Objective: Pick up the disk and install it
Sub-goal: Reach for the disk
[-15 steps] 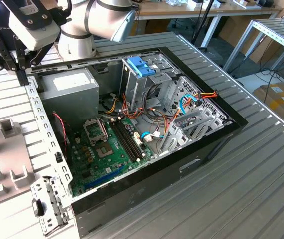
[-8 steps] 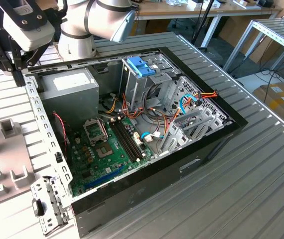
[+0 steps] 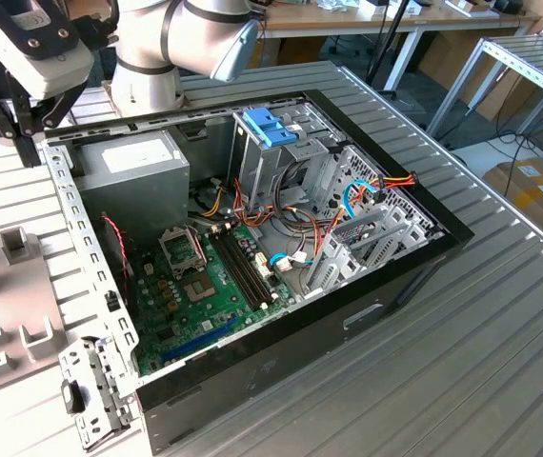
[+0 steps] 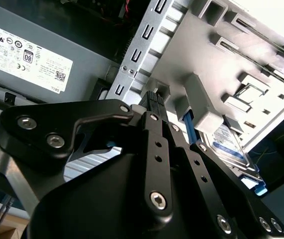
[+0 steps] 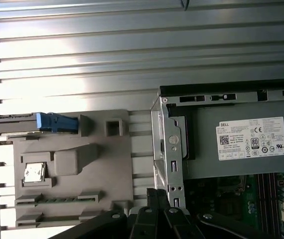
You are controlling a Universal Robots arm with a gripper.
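The ribbed metal counter (image 3: 500, 314) carries an open computer case (image 3: 281, 357). The arm (image 3: 186, 38) lies bent across the case's far end, its wrist reaching to the exterior view's left and turned downward above the corner by the grey power supply (image 3: 133, 171). Beside the case sits a grey fixture tray (image 5: 107, 169). The disk (image 5: 12, 124) stands on edge in a slot at the tray's rim, blue rail showing. The tool (image 4: 152, 97) hangs over the case's metal edge, its black fingers drawn together on nothing, apart from the disk.
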